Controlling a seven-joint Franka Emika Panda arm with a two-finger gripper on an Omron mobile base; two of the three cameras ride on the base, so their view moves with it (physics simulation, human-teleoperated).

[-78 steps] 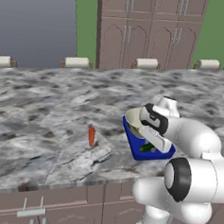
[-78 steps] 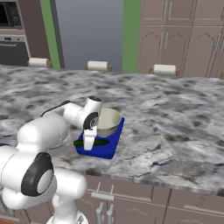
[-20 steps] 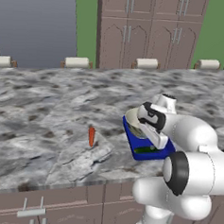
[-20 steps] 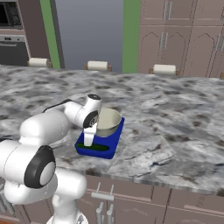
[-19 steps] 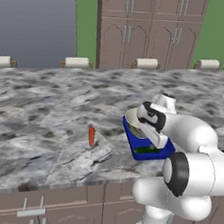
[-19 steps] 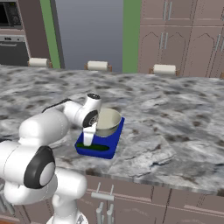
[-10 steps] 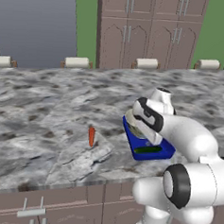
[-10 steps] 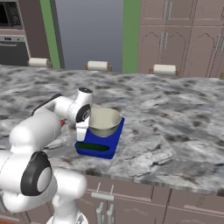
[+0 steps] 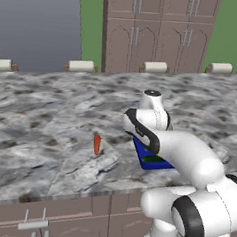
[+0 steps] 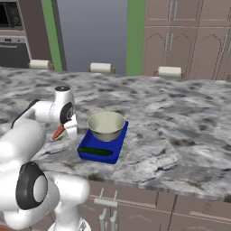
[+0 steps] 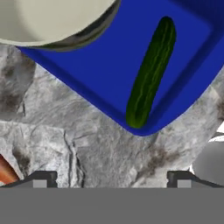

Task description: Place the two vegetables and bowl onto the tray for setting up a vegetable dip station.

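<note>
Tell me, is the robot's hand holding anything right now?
No. The gripper is open, with only bare counter between its tips. The cucumber lies on the tray.

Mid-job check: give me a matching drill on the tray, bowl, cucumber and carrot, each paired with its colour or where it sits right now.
Things:
1. tray
2. bowl
3. cucumber
4. carrot

Descriptions:
A. lies on the bare counter, off the tray
B. dark green, lying on the tray floor beside the bowl
C. bright blue, flat on the counter
D. cream, standing on the far part of the tray

Pairs: 1-C, 2-D, 3-B, 4-A
</note>
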